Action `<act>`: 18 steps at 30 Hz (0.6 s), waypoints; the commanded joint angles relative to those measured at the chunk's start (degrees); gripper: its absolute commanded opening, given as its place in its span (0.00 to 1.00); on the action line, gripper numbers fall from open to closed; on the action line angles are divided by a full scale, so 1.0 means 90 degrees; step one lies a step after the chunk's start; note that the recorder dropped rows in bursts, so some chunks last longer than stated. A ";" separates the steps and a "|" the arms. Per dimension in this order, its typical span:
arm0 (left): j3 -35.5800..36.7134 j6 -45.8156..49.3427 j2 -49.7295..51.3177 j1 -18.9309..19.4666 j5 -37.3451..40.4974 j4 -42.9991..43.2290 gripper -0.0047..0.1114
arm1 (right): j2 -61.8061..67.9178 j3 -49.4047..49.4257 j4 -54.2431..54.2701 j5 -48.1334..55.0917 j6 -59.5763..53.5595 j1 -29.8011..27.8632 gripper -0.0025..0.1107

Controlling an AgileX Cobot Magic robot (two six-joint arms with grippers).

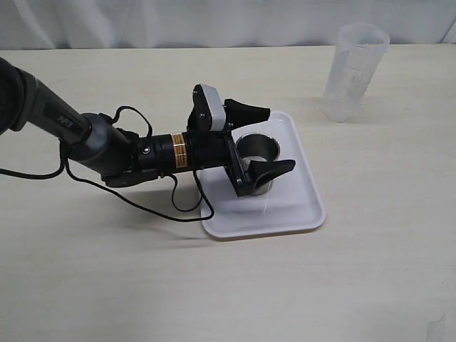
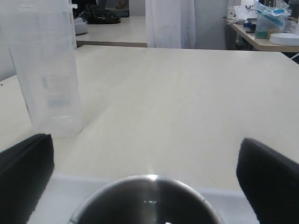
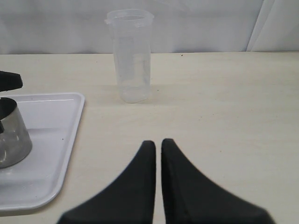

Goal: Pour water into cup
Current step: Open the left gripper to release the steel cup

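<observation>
Two claws noted: my left claw (image 1: 279, 138) is standing wide open astride the steel cup (image 1: 258, 148), which is sitting on the white tray (image 1: 299, 206); my right claw (image 3: 158, 142) is hanging shut and empty.

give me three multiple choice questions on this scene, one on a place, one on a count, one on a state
1. Where does the cup stand?
A on the bare table; B on the tray; C on a shelf
2. How many vessels show?
A one; B two; C four
3. How does the left gripper stand?
A shut and empty; B open, a finger on either side of the cup; C shut on the cup

1 B: the cup's base rests on the white tray.
2 B: only the cup and the tumbler show.
3 B: its fingers stand wide apart with the cup between them.
</observation>
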 commanded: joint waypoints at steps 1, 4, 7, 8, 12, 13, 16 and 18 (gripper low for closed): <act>-0.0030 0.0056 -0.0150 0.0134 -0.0105 -0.0048 0.95 | -0.0035 0.0010 0.0013 0.0020 -0.0027 0.0020 0.06; -0.0030 0.0043 -0.0186 0.0175 -0.0105 -0.0048 0.95 | -0.0035 0.0010 0.0013 0.0020 -0.0027 0.0020 0.06; -0.0030 0.0043 -0.0244 0.0175 -0.0105 -0.0048 0.95 | -0.0035 0.0010 0.0013 0.0020 -0.0027 0.0020 0.06; -0.0030 0.0043 -0.0269 0.0175 -0.0105 -0.0048 0.95 | -0.0035 0.0010 0.0013 0.0020 -0.0027 0.0020 0.06; -0.0030 0.0006 -0.0453 0.0175 -0.0105 -0.0099 0.94 | -0.0035 0.0010 0.0013 0.0020 -0.0027 0.0020 0.06; -0.0030 -0.0039 -0.0513 0.0175 -0.0105 -0.0111 0.94 | -0.0035 0.0010 0.0013 0.0020 -0.0027 0.0020 0.06; -0.0030 -0.0160 -0.0683 0.0175 -0.0105 -0.0127 0.94 | -0.0035 0.0010 0.0013 0.0020 -0.0027 0.0020 0.06; -0.0030 -0.0252 -0.0796 0.0175 -0.0105 -0.0127 0.94 | -0.0035 0.0010 0.0013 0.0020 -0.0027 0.0020 0.06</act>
